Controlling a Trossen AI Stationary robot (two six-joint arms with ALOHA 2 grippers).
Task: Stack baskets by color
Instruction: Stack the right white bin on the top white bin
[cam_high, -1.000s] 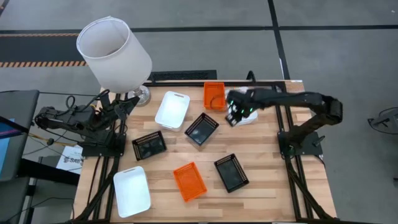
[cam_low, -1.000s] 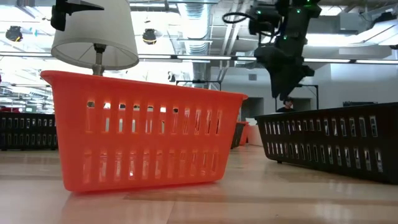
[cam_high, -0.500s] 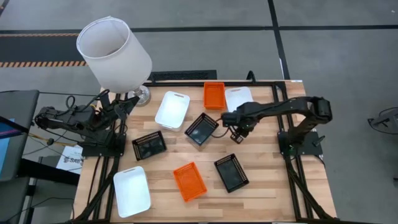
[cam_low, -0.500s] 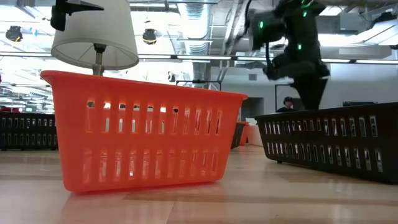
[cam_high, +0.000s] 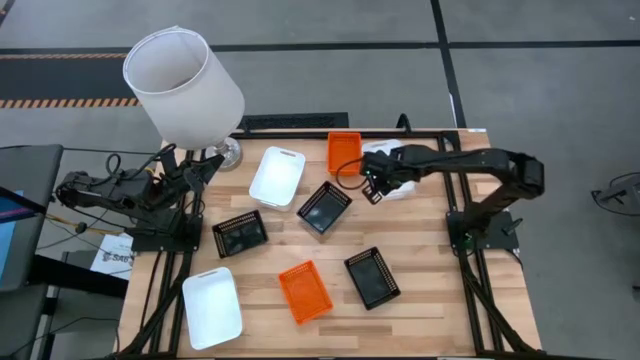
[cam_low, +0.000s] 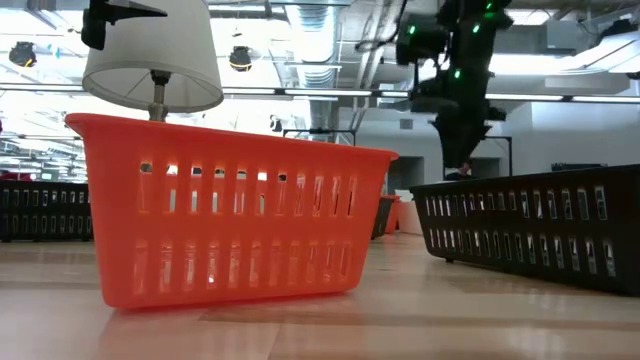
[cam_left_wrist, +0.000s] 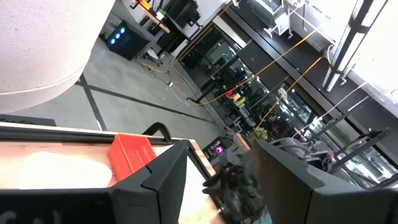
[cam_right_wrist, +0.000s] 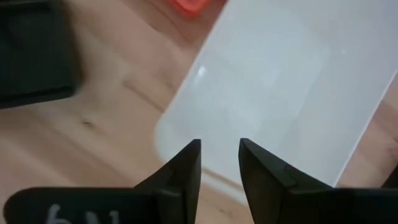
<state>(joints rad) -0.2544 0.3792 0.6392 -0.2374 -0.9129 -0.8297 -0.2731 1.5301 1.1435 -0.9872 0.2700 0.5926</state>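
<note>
My right gripper (cam_high: 374, 190) (cam_right_wrist: 219, 149) hangs open, pointing steeply down, over the near end of a white basket (cam_high: 378, 152) (cam_right_wrist: 267, 87) at the far right. Its fingertips stand above that basket's end rim (cam_right_wrist: 186, 134); I cannot tell whether they touch it. An orange basket (cam_high: 344, 153) lies just left of it. Another white basket (cam_high: 277, 177), three black baskets (cam_high: 325, 207) (cam_high: 240, 233) (cam_high: 372, 277), an orange basket (cam_high: 305, 292) and a third white basket (cam_high: 212, 307) lie singly on the table. My left gripper (cam_left_wrist: 221, 180) waits open at the far left.
A large white lampshade (cam_high: 183, 85) on a stand rises over the table's far left corner, above my left arm. Bare wood shows along the right side between the black basket and the right arm's base (cam_high: 480, 225). In the low view the near orange basket (cam_low: 230, 215) fills the foreground.
My right gripper swung from over the far-right white basket toward the table's near edge, then came back toward the far edge, and now hangs over that basket's near end again. No basket has moved.
</note>
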